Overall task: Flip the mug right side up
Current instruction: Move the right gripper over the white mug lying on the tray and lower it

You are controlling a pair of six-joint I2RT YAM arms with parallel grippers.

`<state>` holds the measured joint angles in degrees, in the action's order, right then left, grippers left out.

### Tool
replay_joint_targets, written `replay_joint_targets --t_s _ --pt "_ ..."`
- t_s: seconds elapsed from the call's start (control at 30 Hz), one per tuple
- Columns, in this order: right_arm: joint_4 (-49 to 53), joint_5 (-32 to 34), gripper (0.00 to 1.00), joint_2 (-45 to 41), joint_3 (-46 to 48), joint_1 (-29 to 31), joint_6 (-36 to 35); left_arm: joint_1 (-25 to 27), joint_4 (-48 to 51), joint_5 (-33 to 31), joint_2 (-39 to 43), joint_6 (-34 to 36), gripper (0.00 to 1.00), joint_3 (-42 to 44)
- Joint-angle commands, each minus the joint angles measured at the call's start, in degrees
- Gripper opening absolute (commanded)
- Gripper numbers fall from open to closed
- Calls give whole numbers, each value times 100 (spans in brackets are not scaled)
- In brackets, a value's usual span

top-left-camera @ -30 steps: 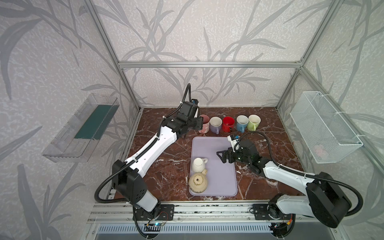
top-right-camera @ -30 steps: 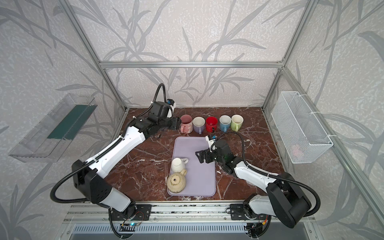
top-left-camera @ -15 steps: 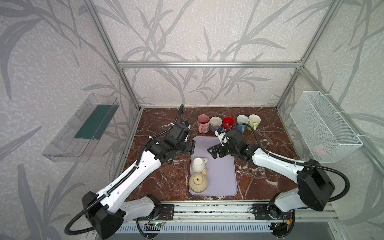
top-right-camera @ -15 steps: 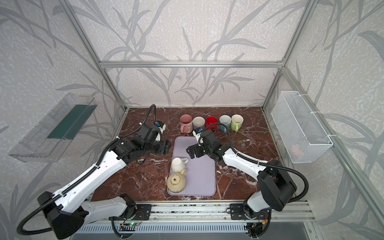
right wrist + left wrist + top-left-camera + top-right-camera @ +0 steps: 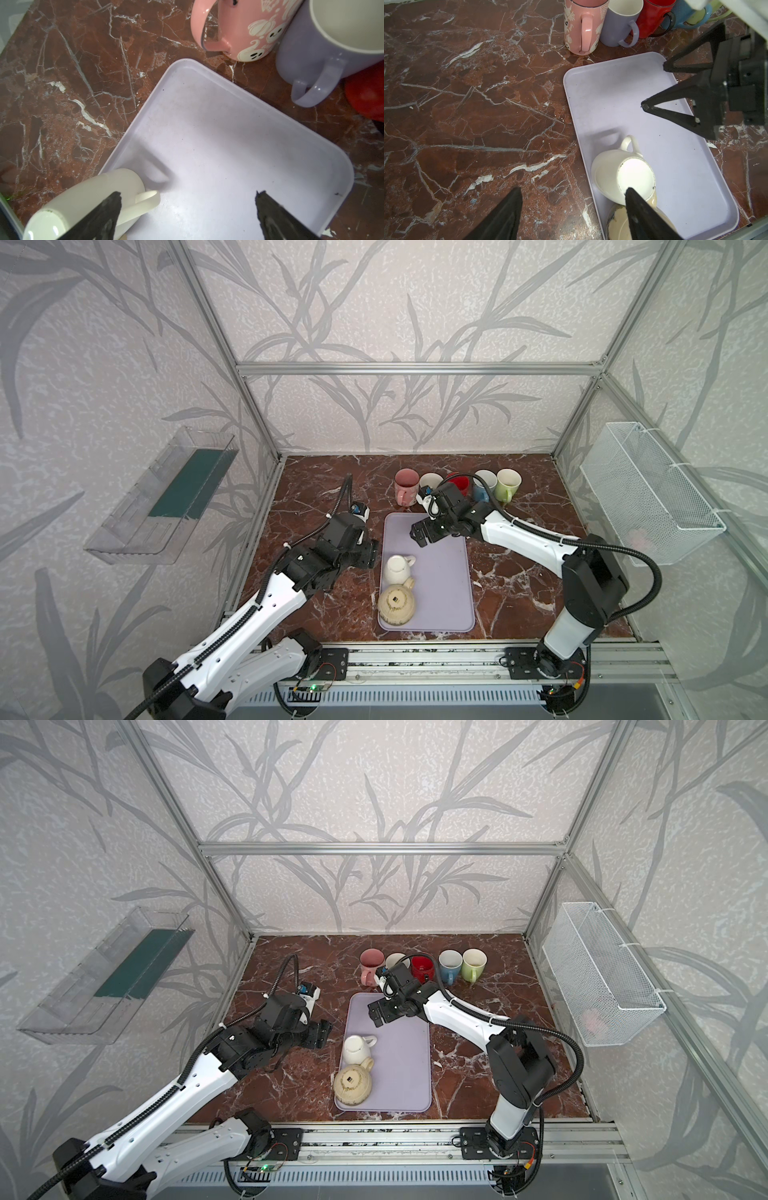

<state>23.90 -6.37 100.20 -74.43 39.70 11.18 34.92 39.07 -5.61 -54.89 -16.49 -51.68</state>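
Obs.: the white mug [image 5: 397,569] sits base-up, mouth down, on the near-left part of the lavender tray [image 5: 444,572]. Its handle points right and slightly far. Both top views show it so [image 5: 356,1049]. The left wrist view looks down on its flat base [image 5: 623,178].

Just near of it on the same tray is a beige teapot [image 5: 396,605], apparently bottom-up too. Its spout is right against the mug; you cannot tell from these angles whether they touch.

Your left end effector [image 5: 374,553] hangs over the bench [image 5: 324,489], just left of the tray's left edge and level with the mug. Its jaws stand apart with nothing between them [image 5: 572,190], and it is clear of the mug.

Your right end effector [image 5: 417,533] is over the far end of the tray, fingers aimed left and near. Its jaws are spread wide and empty [image 5: 188,194], and it is apart from the mug.

Beyond the tray's far edge a row of upright mugs stands on the bench. Left to right: pink mug [image 5: 406,487], lavender mug [image 5: 430,483], red mug [image 5: 459,485] partly behind the right arm, blue mug [image 5: 484,483], green mug [image 5: 508,485].
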Motion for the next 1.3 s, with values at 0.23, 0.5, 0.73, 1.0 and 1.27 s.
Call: replay_joint_targets --t_s 0.23,0.5,0.73,1.0,1.27 --pt "1220 185 100 972 -1178 14 -292 -51 70 -239 586 334 76 242" --pt "1451 209 100 1438 -1569 11 -387 -55 86 -335 552 365 76 248" --pt "1215 163 100 1443 -1325 11 -402 -56 99 -310 374 397 75 233" --pt "850 14 99 1358 -842 95 -321 -81 118 -341 281 406 75 229" --pt "692 133 99 1096 -460 272 -435 -85 112 -242 260 398 74 237"
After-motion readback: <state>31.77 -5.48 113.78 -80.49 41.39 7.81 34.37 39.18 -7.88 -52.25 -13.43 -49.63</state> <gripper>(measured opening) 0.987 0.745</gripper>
